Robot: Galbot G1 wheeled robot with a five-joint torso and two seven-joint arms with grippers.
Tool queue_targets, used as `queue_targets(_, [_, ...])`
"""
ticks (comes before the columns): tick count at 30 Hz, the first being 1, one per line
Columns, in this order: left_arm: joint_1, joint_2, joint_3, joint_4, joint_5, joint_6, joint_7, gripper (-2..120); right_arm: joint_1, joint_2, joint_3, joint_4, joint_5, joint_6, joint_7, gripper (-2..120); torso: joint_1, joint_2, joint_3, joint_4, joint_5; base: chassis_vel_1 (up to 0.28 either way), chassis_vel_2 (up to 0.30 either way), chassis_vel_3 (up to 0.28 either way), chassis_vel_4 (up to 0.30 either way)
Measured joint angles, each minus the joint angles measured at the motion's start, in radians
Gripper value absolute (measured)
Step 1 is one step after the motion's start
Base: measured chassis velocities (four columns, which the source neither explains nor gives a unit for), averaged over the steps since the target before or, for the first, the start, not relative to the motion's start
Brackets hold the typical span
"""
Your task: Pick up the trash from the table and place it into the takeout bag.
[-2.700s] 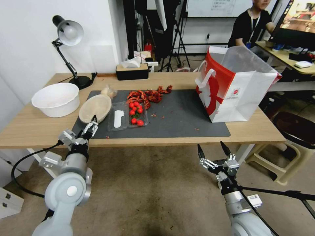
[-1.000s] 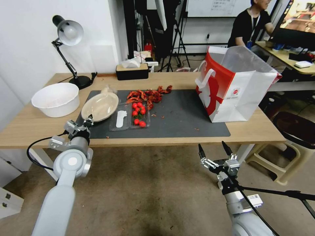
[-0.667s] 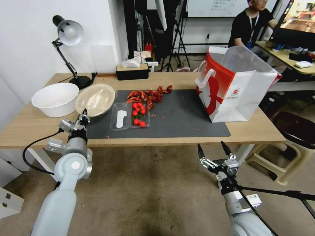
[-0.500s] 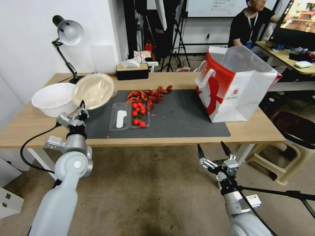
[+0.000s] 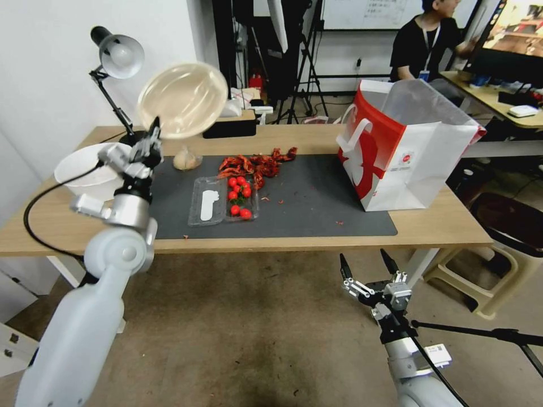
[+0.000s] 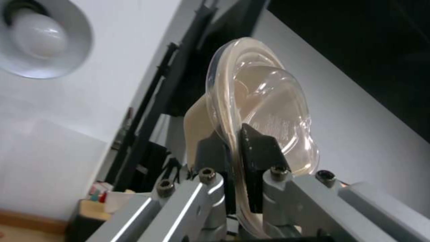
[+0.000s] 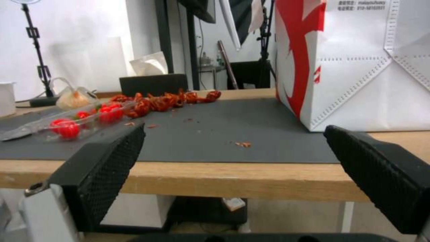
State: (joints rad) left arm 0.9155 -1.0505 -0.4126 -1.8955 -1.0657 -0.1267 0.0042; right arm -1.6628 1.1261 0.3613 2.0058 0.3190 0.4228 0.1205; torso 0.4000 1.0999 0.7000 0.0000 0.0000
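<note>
Now the left gripper (image 5: 154, 131), clamped on the rim of the shallow bowl (image 5: 182, 100), has lifted it off the mat high above the table's (image 5: 317, 140) far left, ready to carry right to the bag (image 5: 408, 148), while the right gripper (image 5: 366, 269) waits wide open below the near edge.

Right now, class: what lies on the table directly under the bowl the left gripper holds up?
Under the raised shallow bowl, pinched by the left gripper, sits a small wrinkly bundle on the mat's corner.
</note>
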Motion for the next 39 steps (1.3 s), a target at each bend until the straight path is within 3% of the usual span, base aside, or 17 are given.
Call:
queue_targets(2, [-0.063,0.018,0.057,0.027,0.0,0.001,0.006,3,-0.004,0.004,0.0,0.003,-0.003,0.002,-0.005,100,0.0,0.0,0.0,-0.0002,-0.0001,0.0,0.0,0.0,0.0])
queue_targets(7, [-0.121,0.015,0.112,0.054,-0.002,0.003,0.019,3,-0.007,0.01,0.0,0.007,-0.013,0.002,-0.006,100,0.0,0.0,0.0,0.0001,-0.0001,0.0,0.0,0.0,0.0])
queue_targets(20, [-0.2,-0.023,0.178,0.103,0.008,0.009,0.061,3,-0.014,0.015,-0.003,0.014,-0.023,-0.003,-0.01,100,0.0,0.0,0.0,-0.0005,-0.0001,0.0,0.0,0.0,0.0])
queue_targets(22, [-0.25,-0.034,0.215,0.152,0.005,0.02,0.144,3,-0.017,0.014,-0.004,0.019,-0.025,-0.008,-0.011,100,0.0,0.0,0.0,0.0,0.0001,0.0,0.0,0.0,0.0])
queue_targets(23, [-0.29,-0.03,0.245,0.195,-0.002,0.028,0.222,3,-0.016,0.014,-0.004,0.019,-0.028,-0.01,-0.011,100,0.0,0.0,0.0,0.0002,-0.0003,0.0,0.0,0.0,0.0])
queue_targets(24, [-0.29,-0.03,0.245,0.195,-0.002,0.028,0.222,3,-0.016,0.014,-0.004,0.019,-0.028,-0.01,-0.011,100,0.0,0.0,0.0,0.0002,-0.0003,0.0,0.0,0.0,0.0])
queue_targets(26, [-0.399,-0.017,0.325,0.29,-0.009,0.039,0.379,3,-0.02,0.017,-0.001,0.017,-0.033,-0.01,-0.011,100,0.0,0.0,0.0,0.0003,-0.0003,0.0,0.0,0.0,0.0])
queue_targets(27, [-0.462,-0.018,0.365,0.327,-0.012,0.039,0.422,3,-0.024,0.019,0.002,0.015,-0.034,-0.009,-0.011,100,0.0,0.0,0.0,-0.0001,0.0002,0.0,0.0,0.0,0.0])
queue_targets(32, [-0.618,-0.05,0.452,0.422,-0.015,0.039,0.488,3,-0.031,0.024,0.008,0.01,-0.038,-0.004,-0.01,100,0.0,0.0,0.0,-0.0001,0.0008,0.0,0.0,0.0,0.0])
queue_targets(36, [-0.797,-0.156,0.549,0.6,0.012,0.044,0.614,3,-0.043,0.035,0.007,0.005,-0.052,0.003,-0.01,100,0.0,0.0,0.0,0.0,-0.0001,0.0,0.0,0.0,0.0])
queue_targets(38, [-0.81,-0.167,0.557,0.618,0.015,0.044,0.624,3,-0.044,0.035,0.008,0.005,-0.053,0.004,-0.01,100,0.0,0.0,0.0,-0.0003,0.0001,0.0,0.0,0.0,0.0])
queue_targets(39, [-0.843,-0.193,0.578,0.664,0.022,0.044,0.652,3,-0.046,0.035,0.009,0.005,-0.053,0.006,-0.01,100,0.0,0.0,0.0,0.0001,0.0001,0.0,0.0,0.0,0.0])
